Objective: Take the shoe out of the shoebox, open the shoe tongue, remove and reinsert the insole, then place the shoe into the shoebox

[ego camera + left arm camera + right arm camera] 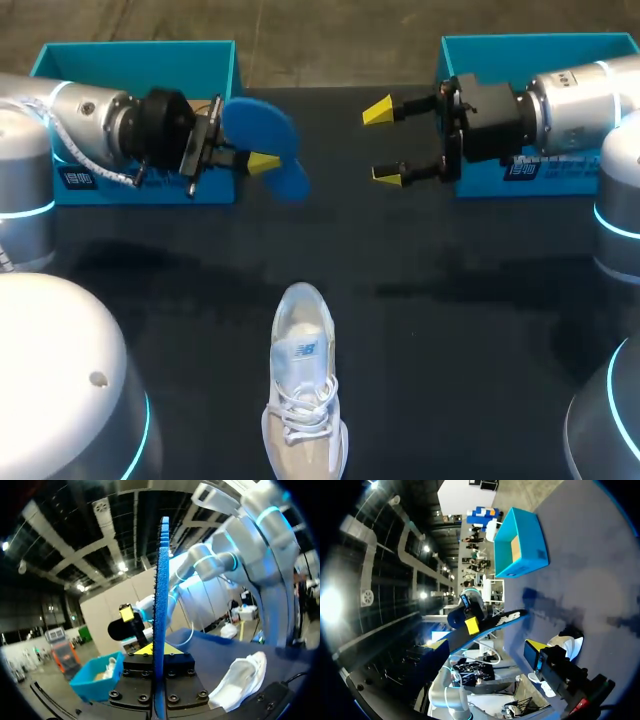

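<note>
The left gripper (255, 160) is clamped on the blue insole (262, 128), its fingers pressing the two flat faces near the insole's middle, held in the air above the far part of the tabletop (460, 330). In the left wrist view the insole shows edge-on as a thin blue strip standing upright between the fingers, its long axis crossing the line of the gripper. In the head view that axis slants from far-left to near-right, with a rounded end showing on each side of the fingers. Which end is heel and which is toe is hard to tell. Facing it from the other side, the right gripper (384, 143) hangs with its yellow tips spread wide and nothing between them, apart from the insole. Behind the left arm sits the left blue box (135, 62) and behind the right arm the right blue box (540, 48), each partly hidden by the arm in front of it. Pale contents show dimly inside one box in the left wrist view, too small to make out. The white shoe (303, 385) lies on the near middle of the tabletop, well apart from both boxes and both grippers. Its long axis runs near to far, heel toward the boxes, laces and toe toward the robot. The toe is cut off at the head view's lower edge.
</note>
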You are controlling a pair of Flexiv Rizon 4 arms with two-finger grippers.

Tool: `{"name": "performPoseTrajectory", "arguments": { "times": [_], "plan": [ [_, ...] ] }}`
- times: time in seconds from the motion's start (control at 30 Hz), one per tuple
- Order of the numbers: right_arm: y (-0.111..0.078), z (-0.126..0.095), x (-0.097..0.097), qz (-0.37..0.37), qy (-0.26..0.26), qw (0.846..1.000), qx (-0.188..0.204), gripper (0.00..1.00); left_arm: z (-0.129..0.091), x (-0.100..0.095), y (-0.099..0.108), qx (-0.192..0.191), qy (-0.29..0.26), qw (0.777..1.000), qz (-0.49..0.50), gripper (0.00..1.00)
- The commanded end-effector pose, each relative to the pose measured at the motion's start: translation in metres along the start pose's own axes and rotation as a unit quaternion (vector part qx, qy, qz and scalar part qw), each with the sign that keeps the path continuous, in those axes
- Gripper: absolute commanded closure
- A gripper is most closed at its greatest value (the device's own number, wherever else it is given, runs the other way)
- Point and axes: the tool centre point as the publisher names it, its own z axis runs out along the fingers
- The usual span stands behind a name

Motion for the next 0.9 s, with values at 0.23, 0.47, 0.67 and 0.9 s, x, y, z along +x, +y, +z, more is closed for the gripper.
{"name": "performPoseTrajectory", "arguments": {
  "times": [0.23, 0.47, 0.67, 0.9],
  "plan": [
    [0.0, 0.001, 0.0, 0.0, -0.001, 1.0, -0.001, 0.0, -0.005, 0.008, 0.008, 0.06, 0.014, 0.885, -0.462, 1.0],
    [0.0, 0.001, 0.0, 0.0, -0.001, 1.0, -0.001, 0.0, 0.001, 0.005, 0.014, 0.073, 0.015, 0.826, -0.559, 1.0],
    [0.0, 0.001, 0.0, 0.0, -0.001, 1.0, -0.001, 0.0, 0.001, 0.005, 0.014, 0.073, 0.015, 0.826, -0.559, 1.0],
    [0.0, 0.001, 0.0, 0.0, -0.001, 1.0, -0.001, 0.0, 0.001, 0.005, 0.014, 0.073, 0.015, 0.826, -0.559, 1.0]
  ]
}}
